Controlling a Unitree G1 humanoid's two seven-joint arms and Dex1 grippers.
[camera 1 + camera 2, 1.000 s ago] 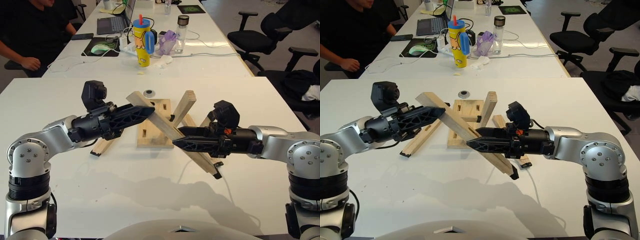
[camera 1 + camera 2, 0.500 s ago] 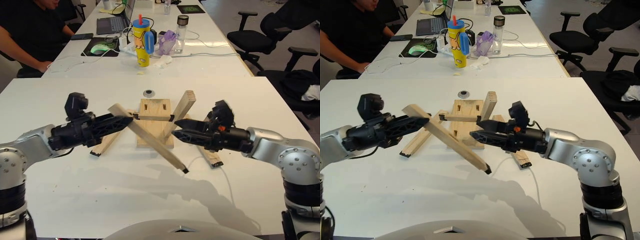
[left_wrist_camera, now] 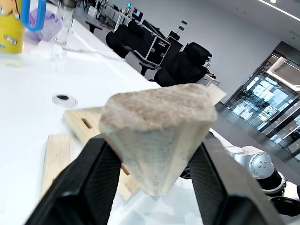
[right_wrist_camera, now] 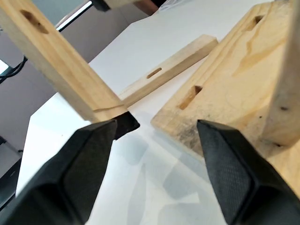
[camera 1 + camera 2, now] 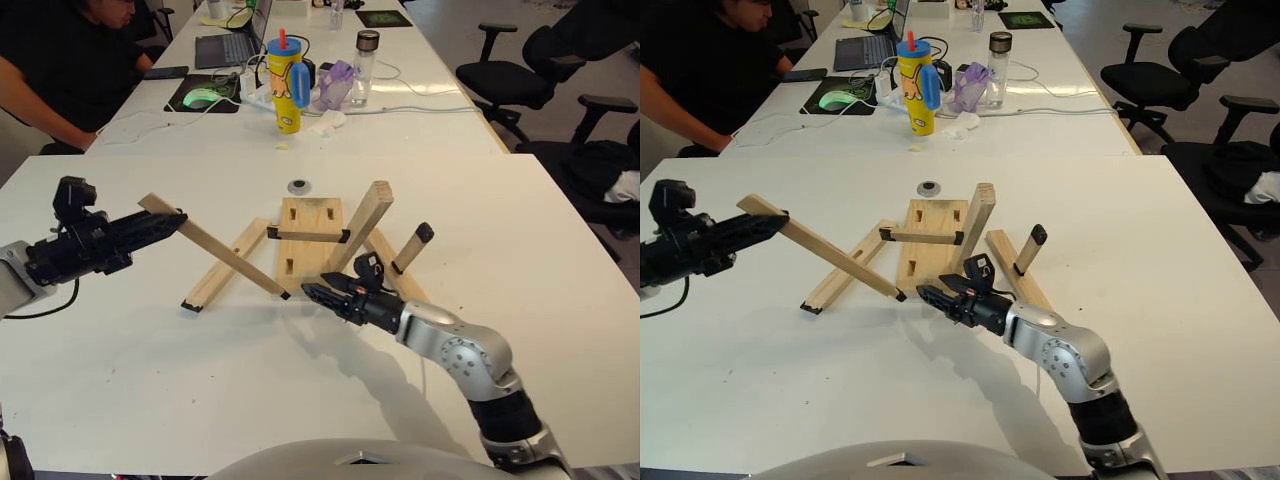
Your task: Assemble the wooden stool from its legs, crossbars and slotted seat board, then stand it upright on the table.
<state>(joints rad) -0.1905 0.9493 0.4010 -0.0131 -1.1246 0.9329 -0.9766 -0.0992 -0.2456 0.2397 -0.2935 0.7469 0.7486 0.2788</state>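
One leg [image 5: 218, 250] between left jaws

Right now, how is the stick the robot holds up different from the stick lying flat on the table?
The held leg is clamped at its top end in the left end effector; the flat leg has nothing gripping it. The held leg slants down toward the table; the flat leg lies fully on it. Both are pale wood with a black tip.
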